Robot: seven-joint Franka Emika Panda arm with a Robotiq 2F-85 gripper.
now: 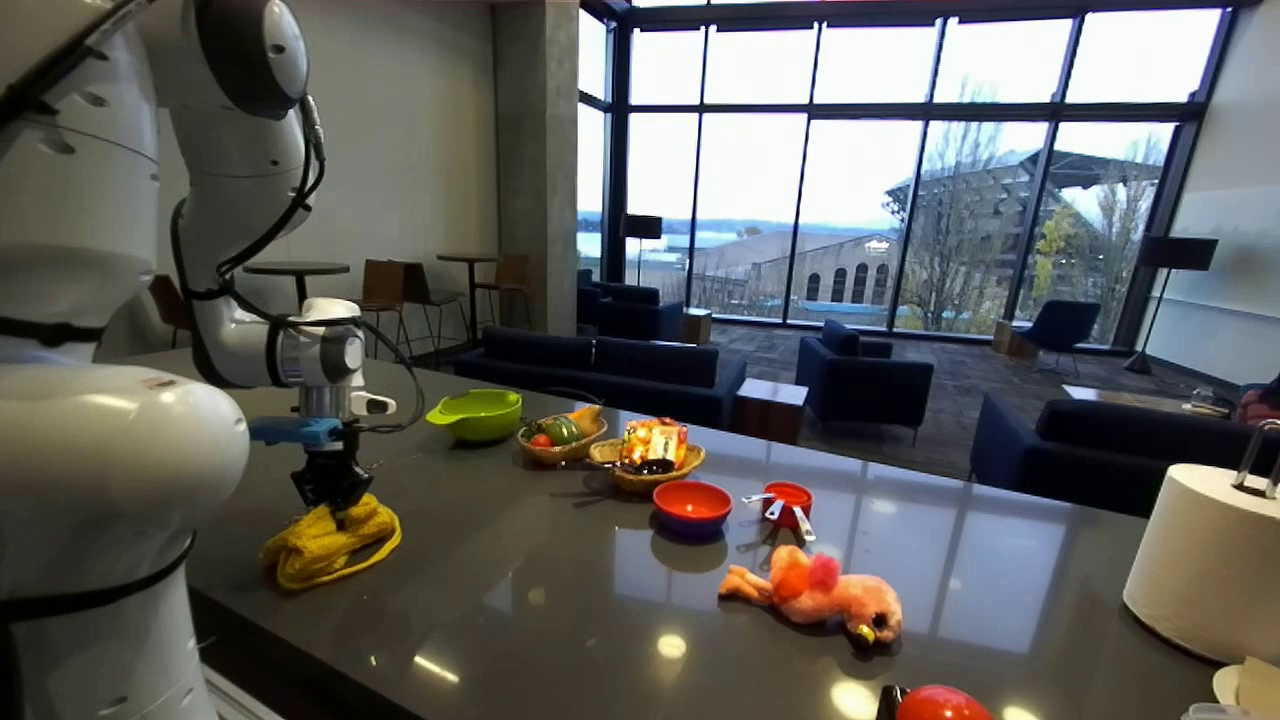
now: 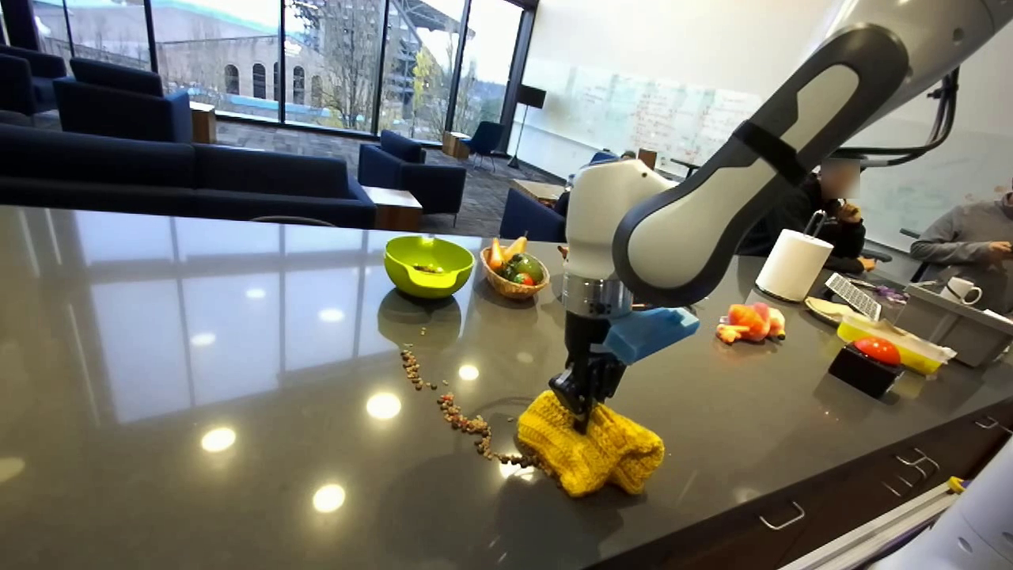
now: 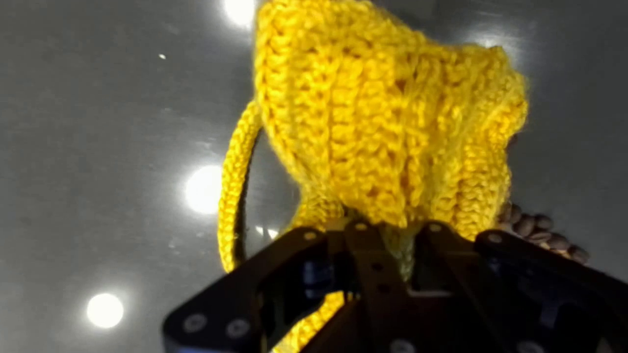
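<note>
Nearest in the wrist view, the black gripper (image 3: 392, 230) is clenched on a yellow knitted cloth (image 2: 593, 457) resting on the counter (image 2: 253, 514). In an exterior view, brown bean-like bits (image 2: 475, 426) trail from it toward ten o'clock. Wiping seems in hand; next likely calls for a low, firm sweep along that line.

Looks like an office lounge. In an exterior view: navy sofa (image 1: 655, 365) and armchair (image 1: 865, 385) mid-frame, tall windows (image 1: 760, 160) upper right, high round tables (image 1: 297, 268) with chairs (image 1: 384, 285) at left. In an exterior view: whiteboard (image 2: 633, 103) with writing, upper right; long counter (image 2: 237, 514), dark cabinet fronts (image 2: 855, 503) below it, lower right.
</note>
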